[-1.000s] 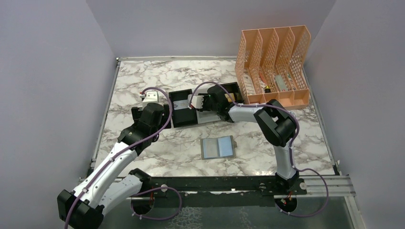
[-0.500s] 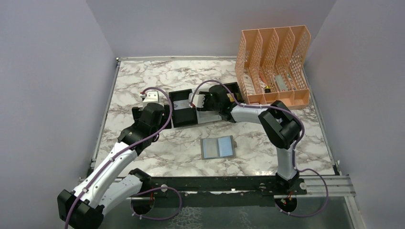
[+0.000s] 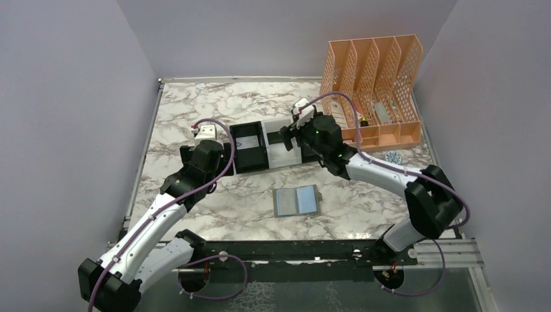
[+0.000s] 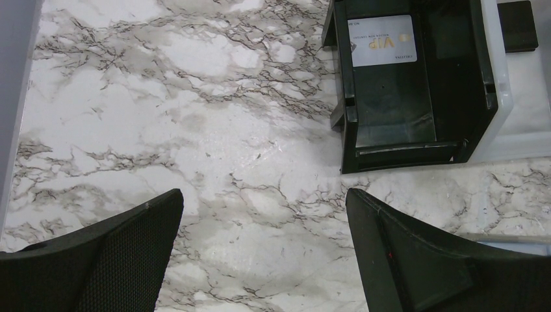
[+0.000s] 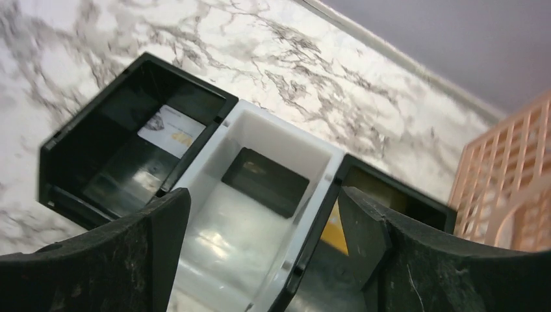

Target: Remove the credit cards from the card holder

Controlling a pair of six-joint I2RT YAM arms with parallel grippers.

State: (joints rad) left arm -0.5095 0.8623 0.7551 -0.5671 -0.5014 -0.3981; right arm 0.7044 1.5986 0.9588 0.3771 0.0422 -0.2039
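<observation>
**Right arm has let go over the tray and pulled up**

A second ago my right gripper (image 5: 263, 218) was down in the white middle compartment of the tray (image 5: 290, 128), jaws part-way closed. Now it has lifted clear and hangs right above the tray, with the jaws spread wide and nothing between them. A dark card (image 5: 265, 181) lies flat on the floor of that white compartment, so I take it as just dropped.

That makes 3 cards in the tray, 1 per compartment: a white card (image 5: 172, 132) in the left black one, the dark card in the middle, and a gold-yellow card (image 5: 333, 229) in the right black one.

The card holder (image 3: 295, 201) lies open and flat close to the near edge of the table, about midway along it and well apart from both arms. Its 2 blue-grey panels look bare from above, though I cannot tell whether a card is tucked inside.

My left gripper (image 4: 263, 198) has not moved: jaws fully released, hanging over bare marble just left of the tray.
</observation>
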